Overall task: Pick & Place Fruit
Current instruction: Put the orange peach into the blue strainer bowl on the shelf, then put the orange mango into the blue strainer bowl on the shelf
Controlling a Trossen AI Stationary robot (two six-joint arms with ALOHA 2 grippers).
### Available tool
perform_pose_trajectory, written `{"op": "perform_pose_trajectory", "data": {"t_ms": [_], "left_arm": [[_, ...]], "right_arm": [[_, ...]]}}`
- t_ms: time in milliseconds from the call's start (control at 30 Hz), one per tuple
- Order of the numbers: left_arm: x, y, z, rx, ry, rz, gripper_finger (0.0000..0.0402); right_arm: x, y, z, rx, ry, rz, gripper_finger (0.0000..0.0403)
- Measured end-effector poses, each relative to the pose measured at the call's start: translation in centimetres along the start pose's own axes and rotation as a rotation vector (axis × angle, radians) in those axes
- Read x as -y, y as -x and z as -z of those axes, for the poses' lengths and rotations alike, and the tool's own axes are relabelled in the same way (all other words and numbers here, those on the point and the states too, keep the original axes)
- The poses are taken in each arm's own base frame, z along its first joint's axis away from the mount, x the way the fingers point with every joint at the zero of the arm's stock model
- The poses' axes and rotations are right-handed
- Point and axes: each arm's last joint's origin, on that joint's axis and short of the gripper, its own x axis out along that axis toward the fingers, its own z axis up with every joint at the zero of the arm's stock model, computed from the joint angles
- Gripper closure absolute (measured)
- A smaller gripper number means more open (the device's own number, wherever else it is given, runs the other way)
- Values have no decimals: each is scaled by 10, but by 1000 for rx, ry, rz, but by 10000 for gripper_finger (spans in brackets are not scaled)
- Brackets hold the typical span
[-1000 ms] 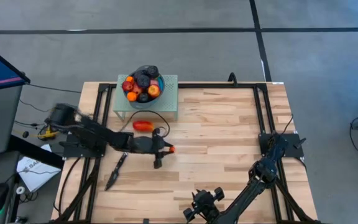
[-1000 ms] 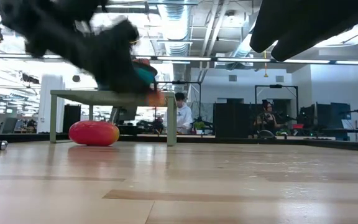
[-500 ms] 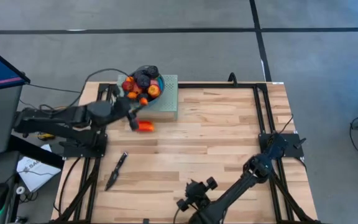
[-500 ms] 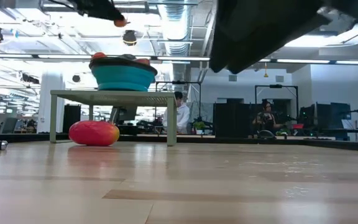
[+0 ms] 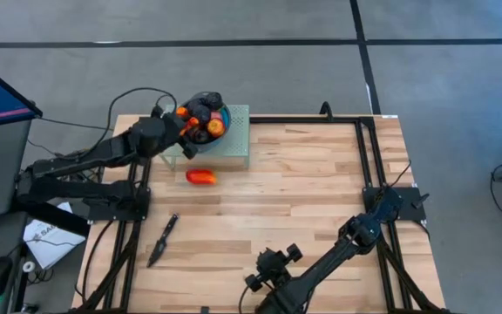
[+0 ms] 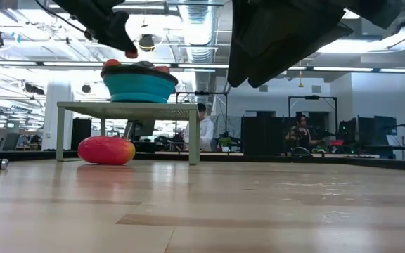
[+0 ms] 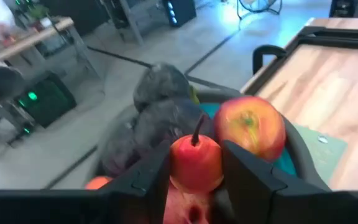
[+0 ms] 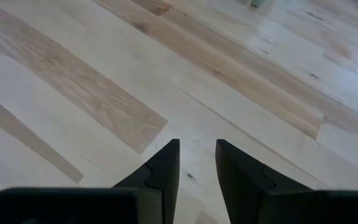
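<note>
My left gripper (image 7: 194, 158) (image 5: 184, 117) (image 6: 124, 42) hovers over the left rim of the round blue bowl (image 5: 225, 113) (image 6: 139, 86), shut on a small red-orange fruit. The bowl stands on a low green stand (image 5: 234, 146) (image 6: 125, 107) and holds a pile of fruit (image 5: 204, 118): dark purple pieces (image 7: 166, 118) and a red apple (image 7: 250, 127). The longer red-orange piece (image 5: 201, 177) (image 6: 106, 150) lies on the table in front of the stand. My right gripper (image 8: 197, 149) (image 5: 255, 279) waits above the near edge, slightly open. My left gripper pinches the small red-orange fruit (image 7: 194, 165) (image 6: 131, 50) between its two fingers (image 7: 154, 177), one on each side of it. The fingers come slanting down from the table's left. The fruit is lifted clear above the pile in the bowl, its stem (image 7: 197, 127) showing.
A black knife-like tool (image 5: 162, 240) lies near the table's left near corner. A black frame (image 5: 369, 166) runs along the table's edges. Bare wood stretches over the middle and right of the table (image 5: 303, 192). People show in the room beyond the table (image 6: 206, 130).
My left gripper, holding the small fruit, has gone from low over the table's middle up and toward the far left, ending over the bowl's rim. My right arm has shifted a little along the near edge. The long red-orange piece has stayed in place.
</note>
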Motion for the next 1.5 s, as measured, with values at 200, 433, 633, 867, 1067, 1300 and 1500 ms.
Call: {"op": "perform_pose_trajectory", "data": {"t_ms": [200, 433, 633, 867, 1067, 1300, 1500], "left_arm": [[1, -2, 5, -43, 17, 15, 265], [3, -4, 7, -65, 11, 13, 261], [4, -8, 8, -82, 2, -16, 252], [3, -7, 8, -82, -5, -32, 195], [-2, 3, 3, -42, 14, -29, 140], [-3, 43, -6, 114, -58, 164, 125], [19, 76, 2, 156, -208, 499, 149]], "right_arm": [[0, 0, 0, 0, 1, 1, 306], [0, 1, 1, 0, 1, -1, 306], [0, 1, 1, 0, 1, -4, 306], [0, 1, 1, 0, -1, -4, 306], [0, 1, 1, 0, 0, -4, 306], [0, 3, 3, 1, 61, -9, 306], [-1, 3, 2, 41, 100, -16, 306]]}}
